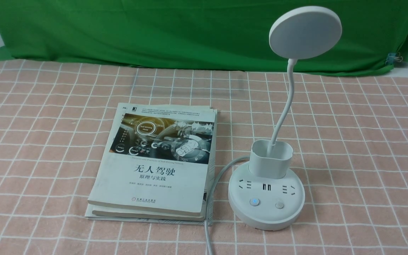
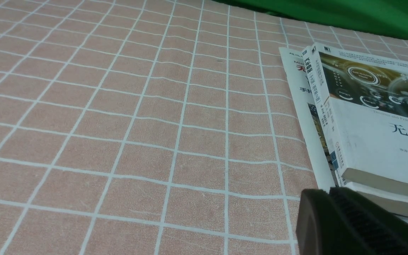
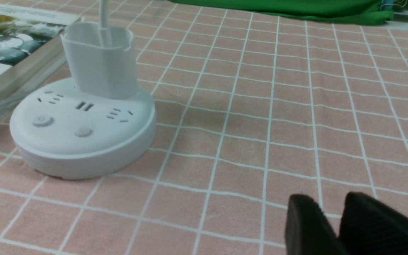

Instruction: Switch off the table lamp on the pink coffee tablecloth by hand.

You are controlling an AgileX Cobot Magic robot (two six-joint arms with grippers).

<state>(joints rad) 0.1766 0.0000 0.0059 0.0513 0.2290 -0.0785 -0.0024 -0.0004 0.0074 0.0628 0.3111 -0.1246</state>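
The white table lamp stands on the pink coffee tablecloth (image 1: 367, 141), right of centre. Its disc head (image 1: 305, 32) is up high on a bent neck, above the cup holder (image 1: 271, 157) and the round base (image 1: 266, 209). The left button (image 1: 254, 202) glows blue; the right button (image 1: 279, 205) is plain. The base (image 3: 83, 141) also shows in the right wrist view, well off from my right gripper (image 3: 331, 200), which is slightly open and empty. My left gripper (image 2: 329, 191) is shut and empty, well off to the front left of the books.
A stack of white books (image 1: 158, 163) lies just left of the lamp, also in the left wrist view (image 2: 374, 124). The lamp's grey cable (image 1: 209, 219) runs between books and base to the front edge. A green cloth backdrop (image 1: 154, 32) hangs behind.
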